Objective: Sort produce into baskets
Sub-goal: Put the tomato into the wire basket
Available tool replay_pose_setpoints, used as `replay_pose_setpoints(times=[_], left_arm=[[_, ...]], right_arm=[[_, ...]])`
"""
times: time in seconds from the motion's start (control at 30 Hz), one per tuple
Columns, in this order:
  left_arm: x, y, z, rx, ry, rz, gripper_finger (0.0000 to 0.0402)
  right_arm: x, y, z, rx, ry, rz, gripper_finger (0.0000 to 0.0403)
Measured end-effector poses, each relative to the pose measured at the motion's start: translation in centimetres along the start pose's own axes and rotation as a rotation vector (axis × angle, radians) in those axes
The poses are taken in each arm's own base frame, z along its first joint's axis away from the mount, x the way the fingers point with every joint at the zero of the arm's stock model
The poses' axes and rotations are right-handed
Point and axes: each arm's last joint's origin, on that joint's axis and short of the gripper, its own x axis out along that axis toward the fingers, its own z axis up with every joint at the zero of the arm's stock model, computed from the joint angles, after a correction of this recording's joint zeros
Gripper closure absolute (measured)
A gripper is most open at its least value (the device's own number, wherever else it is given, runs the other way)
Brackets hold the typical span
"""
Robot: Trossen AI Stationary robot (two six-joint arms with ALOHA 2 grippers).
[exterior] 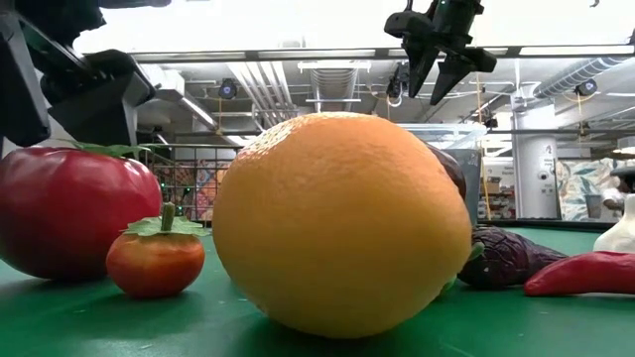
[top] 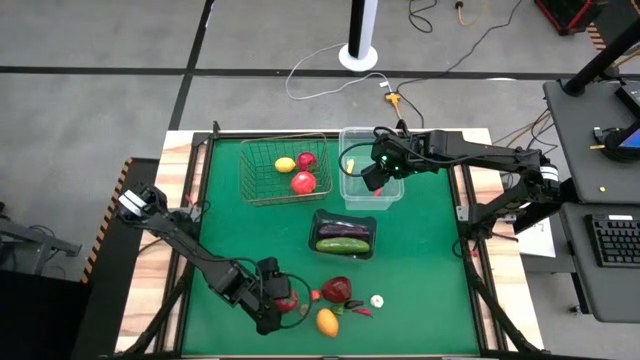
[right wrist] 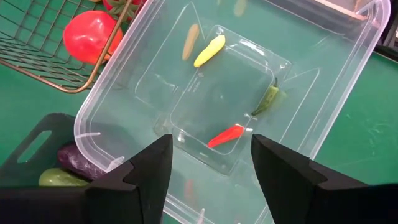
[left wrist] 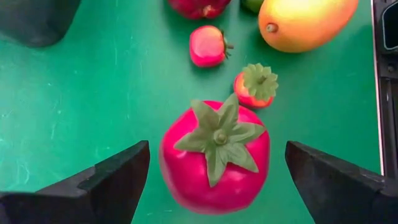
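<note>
Several loose pieces lie at the near table edge — a big red tomato [left wrist: 214,158], a small tomato [left wrist: 256,85], an orange fruit [left wrist: 305,22]. The left gripper [top: 277,297] hangs over the big tomato, fingers spread wide either side, seemingly lined up to grasp it. Farther back, the right gripper [right wrist: 208,165] hovers empty over the clear tub [right wrist: 348,93] — fingers apart, likely having dropped a chili there [right wrist: 225,135]. Beyond sits the wire basket [top: 262,192].

Green table mat [top: 420,260], wooden table edge [top: 178,160], grey floor beyond, white round-based post [top: 359,40], yellow-tipped cable [top: 393,98], black keyboard [top: 616,241] on a dark side desk [top: 585,120].
</note>
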Motion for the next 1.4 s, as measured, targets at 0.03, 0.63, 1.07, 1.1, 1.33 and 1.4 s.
replay_pose_setpoints(times=[0.03,0.63,1.07,1.1,1.33,1.4], left_arm=[[0.0,0.0,0.0,0.001,-0.001,0.000,0.0046],[2.0,-0.4,-0.2,0.016,0.021,0.001,0.0118],[-4.5,1.4,2.0,0.027,-0.008,0.133,0.0128],[-5.6,1.8,2.6,0.021,-0.032,0.162,0.0128],[-12.2,6.8,5.7,-0.076,-0.235,0.401,0.0129],[-13.8,8.7,6.3,-0.125,-0.301,0.471,0.0129]], right_arm=[[0.0,0.0,0.0,0.000,0.000,0.000,0.0193],[0.0,0.0,0.0,0.004,0.000,-0.003,0.0193],[0.0,0.0,-0.1,0.001,0.016,0.011,0.0193],[0.0,0.0,-0.1,0.001,0.016,0.012,0.0193],[0.0,0.0,-0.1,0.001,0.018,0.015,0.0193],[0.0,0.1,-0.1,0.000,0.027,0.024,0.0193]])
